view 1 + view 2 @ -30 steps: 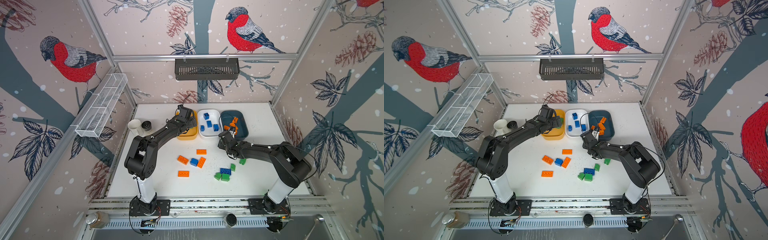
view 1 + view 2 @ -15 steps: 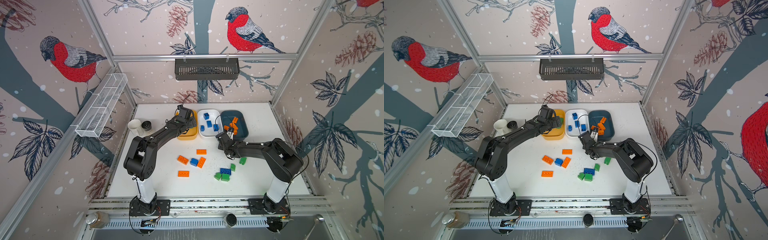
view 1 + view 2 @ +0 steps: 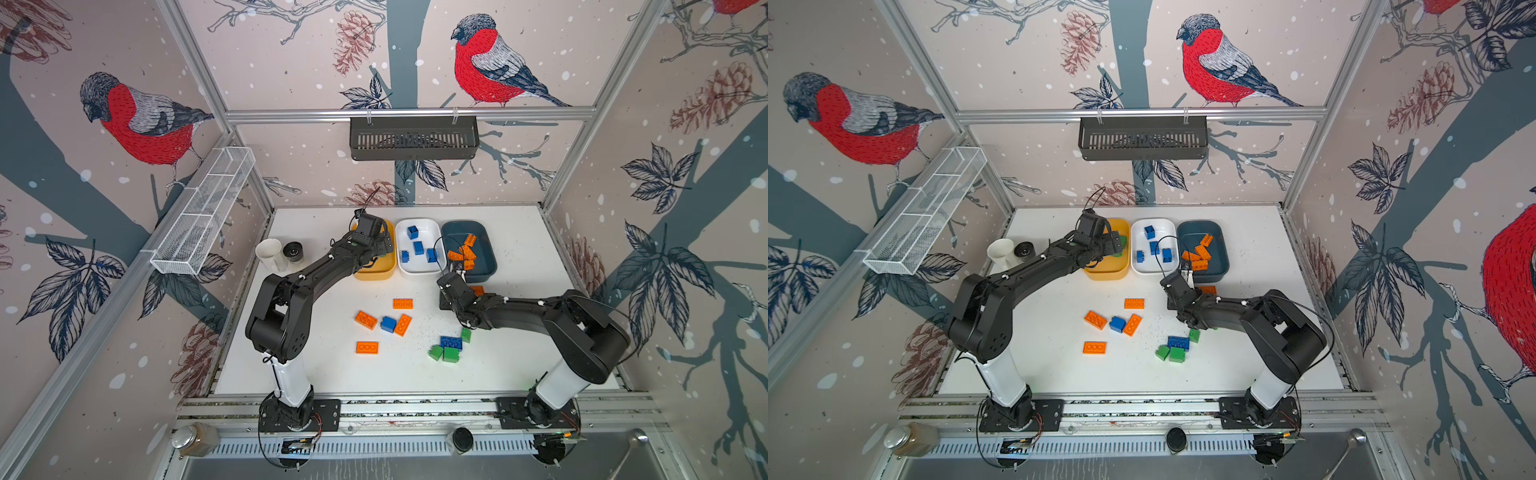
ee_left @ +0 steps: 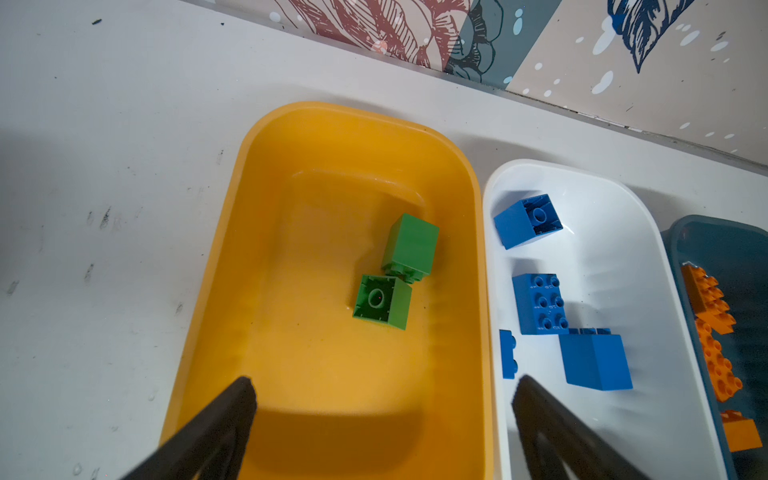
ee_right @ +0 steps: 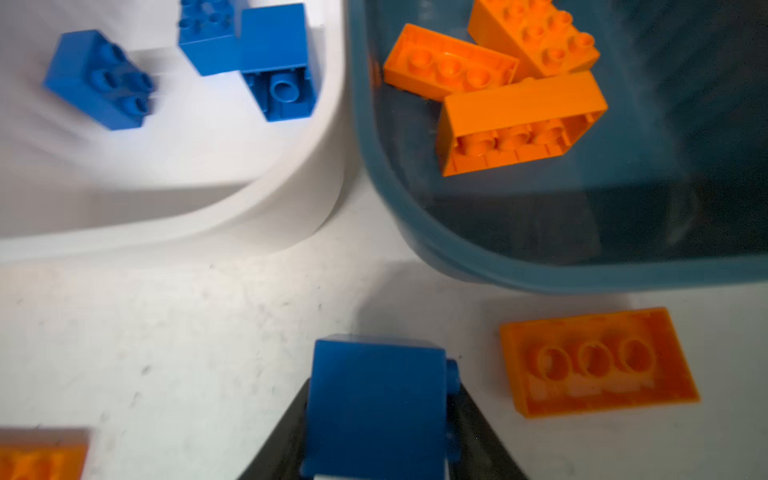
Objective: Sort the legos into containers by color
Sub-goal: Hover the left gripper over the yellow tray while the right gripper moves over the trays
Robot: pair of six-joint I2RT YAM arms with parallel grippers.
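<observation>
White mug (image 3: 269,254) stands far left on the tabletop (image 3: 316,374), with a small dark round object just beside it; can't tell what it is. Left hand (image 4: 384,384) hangs over the near end of the yellow tub (image 4: 232,232), fingers spread wide, nothing between them. Two green bricks (image 4: 409,249) lie in that tub, touching, toward its right side. White tub (image 3: 419,269) sits just right of it, with four blue bricks (image 3: 418,247) inside.

Mid tabletop, nearer than the tubs: four loose orange bricks (image 3: 365,320) with a loose blue piece (image 3: 388,324) between two of them. Right of those and nearer: three loose green bricks (image 3: 451,354) around a flat blue piece (image 3: 451,342).

Right hand (image 5: 378,432) is low, just near of the gap between the white tub and the teal tub (image 3: 487,266), clamped on a blue brick (image 5: 374,386). Can't tell if that brick is off the tabletop. An upturned orange brick (image 5: 598,361) lies just right of the hand, outside the teal tub. Sorted orange bricks (image 3: 463,253) are piled in the teal tub's left half.
</observation>
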